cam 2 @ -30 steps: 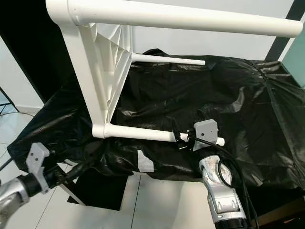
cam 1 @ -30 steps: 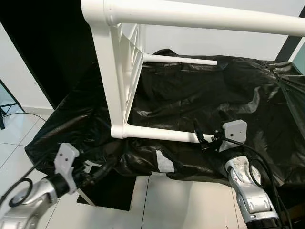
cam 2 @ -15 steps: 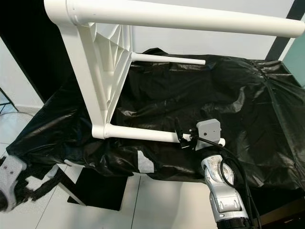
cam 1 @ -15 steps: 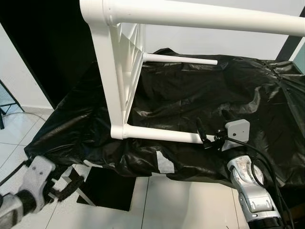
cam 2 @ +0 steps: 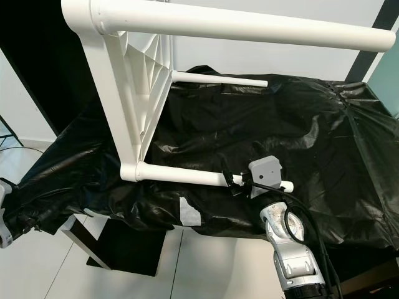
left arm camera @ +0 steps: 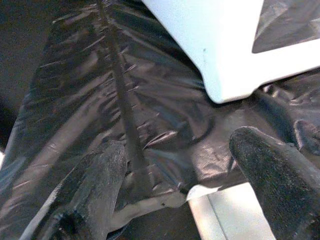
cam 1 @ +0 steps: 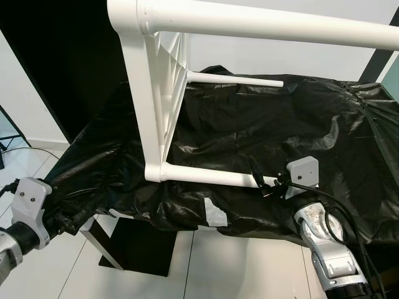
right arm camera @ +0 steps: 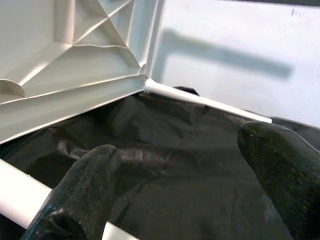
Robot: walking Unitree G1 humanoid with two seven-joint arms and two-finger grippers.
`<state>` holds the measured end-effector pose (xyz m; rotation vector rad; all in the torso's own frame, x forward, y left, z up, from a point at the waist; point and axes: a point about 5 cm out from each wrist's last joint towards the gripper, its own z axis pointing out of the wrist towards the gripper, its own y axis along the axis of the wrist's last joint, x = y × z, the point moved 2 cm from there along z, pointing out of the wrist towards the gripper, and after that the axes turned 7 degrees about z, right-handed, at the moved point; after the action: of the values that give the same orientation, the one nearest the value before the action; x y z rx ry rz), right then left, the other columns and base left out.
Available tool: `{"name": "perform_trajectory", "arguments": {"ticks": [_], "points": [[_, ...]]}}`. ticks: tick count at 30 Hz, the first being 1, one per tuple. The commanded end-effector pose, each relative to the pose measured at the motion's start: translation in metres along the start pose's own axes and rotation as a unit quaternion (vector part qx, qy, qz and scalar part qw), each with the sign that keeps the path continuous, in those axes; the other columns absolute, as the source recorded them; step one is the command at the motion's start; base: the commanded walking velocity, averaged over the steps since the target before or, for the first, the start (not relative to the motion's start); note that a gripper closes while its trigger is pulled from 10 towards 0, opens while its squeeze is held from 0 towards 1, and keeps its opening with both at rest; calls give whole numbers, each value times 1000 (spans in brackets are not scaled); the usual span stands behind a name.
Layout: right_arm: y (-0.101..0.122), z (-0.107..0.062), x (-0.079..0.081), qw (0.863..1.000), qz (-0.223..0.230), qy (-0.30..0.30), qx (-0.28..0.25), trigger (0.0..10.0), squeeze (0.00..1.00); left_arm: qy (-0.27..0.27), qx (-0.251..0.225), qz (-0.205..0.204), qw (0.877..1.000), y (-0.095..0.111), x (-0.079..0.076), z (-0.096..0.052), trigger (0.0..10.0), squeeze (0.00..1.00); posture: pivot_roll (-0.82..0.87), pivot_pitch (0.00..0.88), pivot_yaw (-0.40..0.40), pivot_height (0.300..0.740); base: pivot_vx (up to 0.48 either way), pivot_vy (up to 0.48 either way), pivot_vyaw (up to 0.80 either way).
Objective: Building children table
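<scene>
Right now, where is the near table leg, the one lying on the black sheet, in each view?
Left eye: near leg, low centre, right gripper at its end.
Right eye: low centre.
Left wrist: the leg itself cannot be told.
Right wrist: bottom-left corner.
Shared landmark: white tabletop.

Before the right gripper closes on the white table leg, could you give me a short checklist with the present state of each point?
1. Right gripper open: ok, fingers apart in its wrist view.
2. Near table leg between its fingers: cannot tell; one finger crosses it.
3. Table top standing on its edge on the black plastic sheet: ok.
4. Left gripper open, off the table: ok.
5. Far leg attached: ok.
</scene>
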<state>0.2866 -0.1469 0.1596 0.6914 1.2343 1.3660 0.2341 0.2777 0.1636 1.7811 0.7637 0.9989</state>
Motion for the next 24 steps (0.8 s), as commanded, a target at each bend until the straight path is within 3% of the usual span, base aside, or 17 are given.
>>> {"name": "perform_trajectory", "arguments": {"ticks": [1,7,8,10,13,14,16,17,20,22,24], "points": [[11,0,9,999,-23,32,-25,10000,1000,12,-20,-1,1000,5,4,9,10000,0,59,0,-16,740,0,0,0],[24,3,15,995,-57,59,-51,10000,1000,38,-40,-12,998,8,12,24,10000,0,50,0,-13,740,0,0,0],[37,9,14,986,-130,70,-77,10000,0,74,-60,-25,995,13,28,39,10000,0,34,0,-9,740,0,0,0],[41,11,13,981,-157,72,-86,10000,0,85,-68,-29,994,16,32,44,10000,0,34,0,-9,740,0,0,0],[52,18,9,960,-254,55,-107,10000,0,109,-90,-43,989,23,42,57,10000,0,20,0,-10,740,0,0,0],[52,18,9,960,-254,55,-107,10000,0,109,-90,-43,989,23,42,57,10000,0,20,0,-10,740,0,0,0],[61,25,13,935,-325,53,-130,10000,0,108,-104,-51,987,28,42,70,10000,0,11,0,-7,740,0,0,0],[61,25,13,935,-325,53,-130,10000,0,108,-104,-51,987,28,42,70,10000,0,11,0,-7,740,0,0,0],[72,32,18,911,-378,42,-161,10000,0,103,-113,-57,987,31,40,85,10000,0,8,0,-10,740,0,0,0],[75,33,19,906,-386,40,-170,10000,0,102,-115,-60,986,32,39,88,10000,0,8,0,-10,740,0,0,0],[85,38,22,892,-408,22,-196,10000,0,97,-120,-60,986,35,38,103,10000,0,6,0,-13,740,0,0,0]]}}
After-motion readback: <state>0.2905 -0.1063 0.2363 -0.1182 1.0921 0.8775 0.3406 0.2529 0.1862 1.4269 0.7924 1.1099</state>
